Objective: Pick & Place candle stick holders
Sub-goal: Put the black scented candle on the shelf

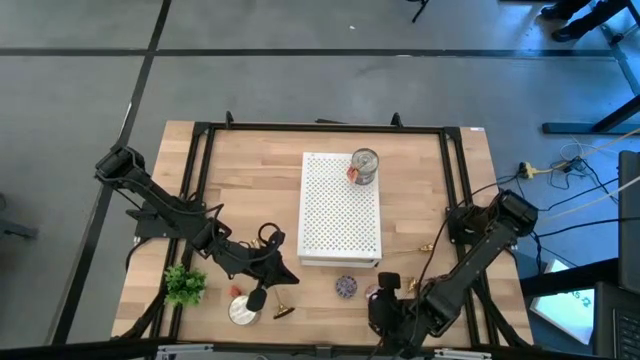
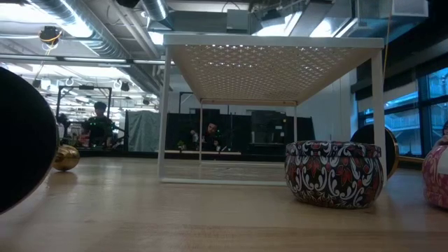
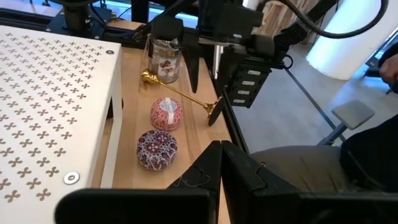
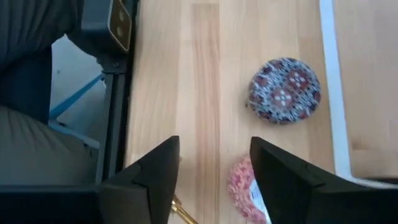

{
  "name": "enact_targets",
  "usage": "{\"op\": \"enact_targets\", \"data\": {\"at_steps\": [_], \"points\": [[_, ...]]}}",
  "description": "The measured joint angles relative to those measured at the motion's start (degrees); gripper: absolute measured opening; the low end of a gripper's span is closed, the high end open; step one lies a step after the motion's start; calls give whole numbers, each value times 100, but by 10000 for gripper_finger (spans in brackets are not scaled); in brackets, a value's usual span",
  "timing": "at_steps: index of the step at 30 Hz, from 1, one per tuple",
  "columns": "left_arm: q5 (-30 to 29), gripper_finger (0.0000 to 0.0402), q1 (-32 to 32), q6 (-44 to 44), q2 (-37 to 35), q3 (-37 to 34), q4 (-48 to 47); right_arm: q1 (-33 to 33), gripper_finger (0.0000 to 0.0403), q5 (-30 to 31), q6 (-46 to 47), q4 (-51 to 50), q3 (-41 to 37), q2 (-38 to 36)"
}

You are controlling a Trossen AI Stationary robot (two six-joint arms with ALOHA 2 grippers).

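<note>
The right gripper (image 4: 211,180) hangs with fingers parted and empty over the wooden table (image 4: 211,74), above a pink tin (image 4: 245,186). A brass candle stick holder (image 3: 180,94) lies beside that tin. The left gripper (image 3: 219,163) is clenched on nothing.

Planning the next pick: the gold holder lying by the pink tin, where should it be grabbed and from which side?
Grip the holder mid-stem, from straight above, closing across the stem. It lies on its side; the stem is thin, the base and cup flare wider, and the pink tin sits close beside it.
</note>
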Motion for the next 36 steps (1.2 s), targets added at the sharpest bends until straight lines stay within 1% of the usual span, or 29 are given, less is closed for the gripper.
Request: {"op": "enact_targets", "data": {"at_steps": [6, 10, 14, 16, 18, 21, 23, 27, 31, 36], "points": [[-27, 2, -85, 0, 0, 0, -2, -61, 257, 263, -579, 337, 1, 311], [-35, 5, -160, 0, 0, 0, 0, -233, 296, 302, -611, 391, 1, 509], [-165, 3, -219, 0, 0, 0, 0, -396, 321, 298, -605, 513, 2, 582], [-178, 2, -234, 0, 0, 0, 0, -459, 327, 307, -475, 532, 2, 586], [-176, 2, -234, 0, 0, 0, 0, -514, 328, 387, -145, 509, 2, 586], [-176, 5, -234, 0, 0, 0, 0, -670, 328, 376, 773, 505, 2, 586], [-176, 5, -234, 0, 0, 0, 0, -777, 328, 290, 1252, 500, 2, 586], [-176, 2, -234, 0, 0, 0, 0, -905, 328, -1, 1883, 495, 4, 586], [-176, 4, -234, 0, 0, 0, 0, -970, 328, -64, 2244, 474, 4, 586], [-173, 4, -234, 0, 0, 0, 1, -1022, 328, -21, 2263, 445, 4, 604]]}}
